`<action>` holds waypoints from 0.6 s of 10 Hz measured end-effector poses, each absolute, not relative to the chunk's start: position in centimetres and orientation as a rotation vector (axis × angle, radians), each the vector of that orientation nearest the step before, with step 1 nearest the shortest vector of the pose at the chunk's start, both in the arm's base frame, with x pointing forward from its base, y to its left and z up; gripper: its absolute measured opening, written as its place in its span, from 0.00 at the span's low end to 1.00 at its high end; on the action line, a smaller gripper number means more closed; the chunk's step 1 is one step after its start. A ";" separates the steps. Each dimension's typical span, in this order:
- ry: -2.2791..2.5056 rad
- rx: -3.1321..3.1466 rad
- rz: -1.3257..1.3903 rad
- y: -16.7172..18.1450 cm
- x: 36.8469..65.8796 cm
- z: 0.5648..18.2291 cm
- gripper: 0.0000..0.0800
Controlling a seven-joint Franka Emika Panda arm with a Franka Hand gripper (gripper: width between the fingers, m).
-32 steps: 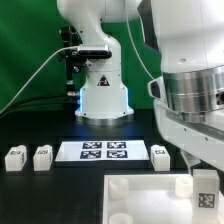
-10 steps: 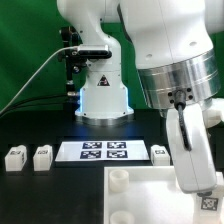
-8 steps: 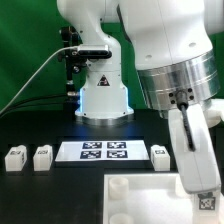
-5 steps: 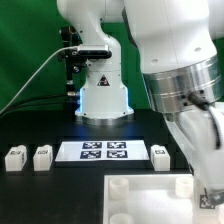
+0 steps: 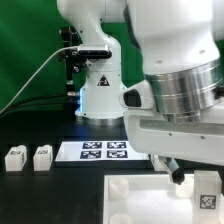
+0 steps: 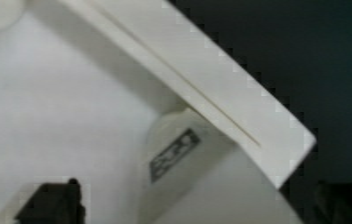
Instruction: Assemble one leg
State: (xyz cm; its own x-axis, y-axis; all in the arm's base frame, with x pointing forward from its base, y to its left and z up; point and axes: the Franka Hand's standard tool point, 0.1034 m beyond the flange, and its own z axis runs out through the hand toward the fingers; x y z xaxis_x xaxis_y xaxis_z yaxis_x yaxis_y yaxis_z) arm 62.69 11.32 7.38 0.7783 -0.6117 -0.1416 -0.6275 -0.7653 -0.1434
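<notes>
One leg (image 5: 207, 188), a small white post with a square tag, stands upright on the near right corner of the large white panel (image 5: 140, 200). In the wrist view this leg (image 6: 176, 155) stands on the panel (image 6: 66, 110) by its edge. My gripper (image 5: 183, 168) hovers just above and to the exterior view's left of it. In the wrist view the gripper (image 6: 194, 203) is open, with its dark fingertips (image 6: 52, 202) far apart and not touching the leg. Two more legs (image 5: 14, 157) (image 5: 42, 157) stand at the exterior view's left.
The marker board (image 5: 95, 151) lies on the black table behind the panel. The robot base (image 5: 103, 95) stands at the back with cables. My arm's big wrist housing (image 5: 180, 95) hides the table to the exterior view's right of the marker board.
My wrist has turned and swung across. The finger that covered the corner leg has moved off, so the leg shows. The leg right of the marker board is now hidden by my arm.
</notes>
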 end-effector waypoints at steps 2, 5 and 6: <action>0.483 -2.941 0.074 10.8 63.2 7.6 0.81; 0.528 -2.929 0.080 10.8 63.1 7.5 0.79; 0.662 -2.900 0.092 10.9 63.1 7.5 0.58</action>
State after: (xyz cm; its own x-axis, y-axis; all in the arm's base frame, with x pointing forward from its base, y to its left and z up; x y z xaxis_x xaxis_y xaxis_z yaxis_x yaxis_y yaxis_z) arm 63.13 10.94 7.54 0.8997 -0.4257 -0.0966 -0.4359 -0.8880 -0.1465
